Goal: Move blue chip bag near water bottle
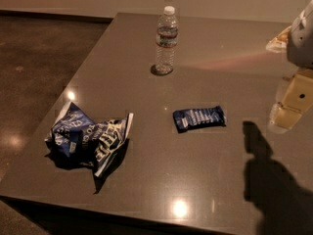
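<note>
A broad, glossy grey-brown table (230,67) fills most of the camera view, with dark polished floor (44,48) beyond its left edge and ceiling lights reflected as bright spots on its surface. On the table's front left corner lies the blue chip bag (90,138), a large, badly crumpled dark-blue foil bag with white lettering and white edges, its folds raised and casting a dark shadow beneath it. At the right edge of the view the robot's gripper (292,99), pale tan below a white arm section, hangs above the table's right side, well apart from everything on the table; it is spread open. Its shadow (274,180) falls on the table's front right. The water bottle (166,40), clear with a white cap and a pale, red-marked label, stands upright near the far edge, well apart from the bag. To the right of them both, right of centre, lies a small flat dark-blue packet (199,117).
</note>
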Available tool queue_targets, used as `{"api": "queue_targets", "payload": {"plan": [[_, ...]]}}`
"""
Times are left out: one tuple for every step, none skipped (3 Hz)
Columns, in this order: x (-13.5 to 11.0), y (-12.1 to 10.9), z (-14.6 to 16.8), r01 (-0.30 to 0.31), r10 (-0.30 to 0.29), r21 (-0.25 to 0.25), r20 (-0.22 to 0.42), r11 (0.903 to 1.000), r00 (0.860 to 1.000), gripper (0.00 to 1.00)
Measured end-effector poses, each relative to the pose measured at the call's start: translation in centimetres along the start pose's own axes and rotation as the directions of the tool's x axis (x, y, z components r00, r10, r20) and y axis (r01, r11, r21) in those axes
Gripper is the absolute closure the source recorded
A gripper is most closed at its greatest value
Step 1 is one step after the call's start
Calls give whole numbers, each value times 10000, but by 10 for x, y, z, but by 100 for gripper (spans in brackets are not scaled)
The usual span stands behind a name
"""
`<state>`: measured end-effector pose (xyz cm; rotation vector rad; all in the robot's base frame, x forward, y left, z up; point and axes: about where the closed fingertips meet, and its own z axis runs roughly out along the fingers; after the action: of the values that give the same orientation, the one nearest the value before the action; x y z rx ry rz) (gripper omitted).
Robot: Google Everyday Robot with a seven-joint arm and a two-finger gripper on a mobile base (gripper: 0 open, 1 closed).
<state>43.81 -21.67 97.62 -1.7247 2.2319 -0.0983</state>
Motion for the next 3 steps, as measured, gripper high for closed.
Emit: {"api": "queue_targets", "payload": {"plan": [[0,0,0,4,-4,17,10,10000,10000,0],[-21,-4,2,282,-279,-83,306,9996,9991,0],[-55,-4,14,749,-714,-420,800,9963,9942,0]]}}
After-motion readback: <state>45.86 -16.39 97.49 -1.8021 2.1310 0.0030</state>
